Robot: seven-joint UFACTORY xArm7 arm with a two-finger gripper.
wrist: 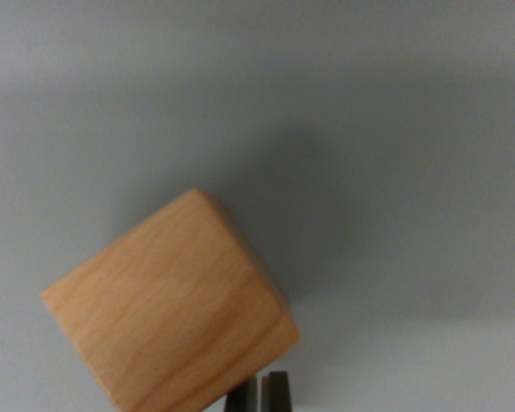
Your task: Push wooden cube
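Note:
A light wooden cube (172,309) with visible grain fills the lower left of the wrist view, turned at an angle on a pale grey surface (395,172). At the bottom edge my gripper (263,393) shows as two dark fingertips pressed close together, shut with nothing between them. The tips stand right at the cube's lower right corner, touching it or nearly so; the contact itself is too blurred to tell. The cube's bottom part runs out of the frame.
A soft dark shadow (309,215) lies on the grey surface beyond the cube's upper right side. Nothing else stands on the surface within view.

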